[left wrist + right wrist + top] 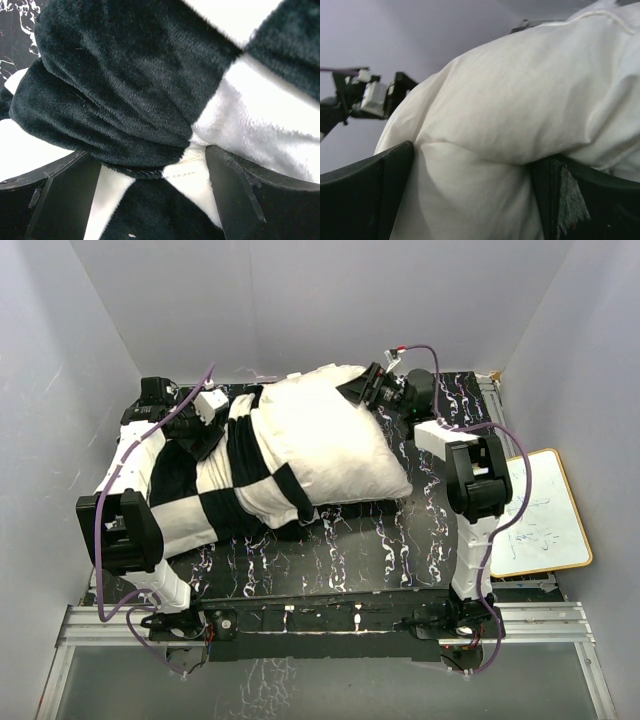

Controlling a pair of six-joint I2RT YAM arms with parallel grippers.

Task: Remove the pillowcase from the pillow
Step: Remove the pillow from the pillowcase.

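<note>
- Progress, in the top view, looked past halfway. The pillow lay bare for most of its length. Only the end farthest from the right hand was wrapped by the pillowcase, whose black mouth bands crossed the cushion between the two hands.
- The right hand was open around the pillow's far corner. The left hand sat in bunched checkered cloth at the opposite end, and the loose cover lay on its near side.
- What was left, as I judged it, was to draw the last covered end free of the case.
- The surface was black with white marbling and spread out on the near side of both hands. Pale walls closed the room on three sides. A whiteboard lay outside the right arm, well apart from either hand.
- In the left wrist view, the left hand was closing on a thick fold of pillowcase. Plush black and white squares filled nearly everything ahead of its fingers, with a sliver of surface off in one upper corner.
- In the right wrist view, the right hand was open around the pillow. The off-white fabric was creased between its fingers and bulged ahead of them. The left arm showed beyond it against the wall.
</note>
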